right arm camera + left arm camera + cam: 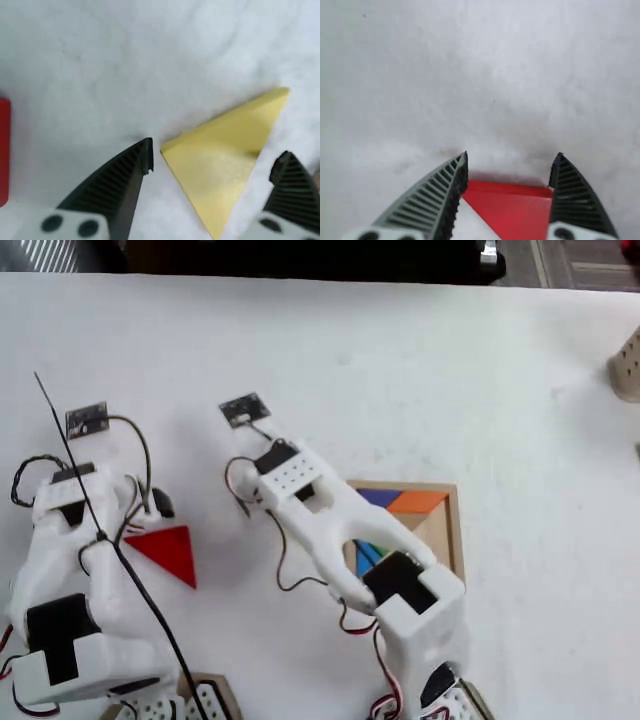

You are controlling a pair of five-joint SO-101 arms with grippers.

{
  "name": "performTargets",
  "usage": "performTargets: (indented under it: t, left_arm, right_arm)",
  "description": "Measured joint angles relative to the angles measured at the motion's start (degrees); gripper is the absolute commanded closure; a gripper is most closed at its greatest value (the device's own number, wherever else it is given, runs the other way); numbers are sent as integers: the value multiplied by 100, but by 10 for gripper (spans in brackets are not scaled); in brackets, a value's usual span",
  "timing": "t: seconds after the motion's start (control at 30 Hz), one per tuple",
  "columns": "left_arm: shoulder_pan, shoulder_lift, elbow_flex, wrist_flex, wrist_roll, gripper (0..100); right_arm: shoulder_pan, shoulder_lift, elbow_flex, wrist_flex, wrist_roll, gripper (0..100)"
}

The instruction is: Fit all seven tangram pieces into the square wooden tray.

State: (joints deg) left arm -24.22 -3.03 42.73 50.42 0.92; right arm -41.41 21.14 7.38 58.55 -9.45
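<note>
With left claw [511, 156] spread astride red triangle [510, 205] on worktop [400, 360], left of tray [458, 525], and right claw [216, 152] spread around yellow triangle [225, 170]: might close on sloped edges and squeeze either out sideways, or collide when carrying both to tray.

White table [450, 380], beige perforated object [628, 365] at its right edge, dark strip [300, 258] beyond the far edge
</note>
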Motion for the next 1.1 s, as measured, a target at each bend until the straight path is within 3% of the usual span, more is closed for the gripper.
performTargets:
  t: [0.43,0.63,0.83,1.1]
  left_arm:
    - [0,0,0,0,0,732]
    - [0,0,0,0,0,732]
    - [0,0,0,0,0,732]
    - [0,0,0,0,0,732]
  right_arm:
    - [70,448,-396,281,-44,639]
    - [70,510,-492,334,-44,800]
    - [149,510,-519,343,-44,810]
    - [167,510,-519,343,-44,906]
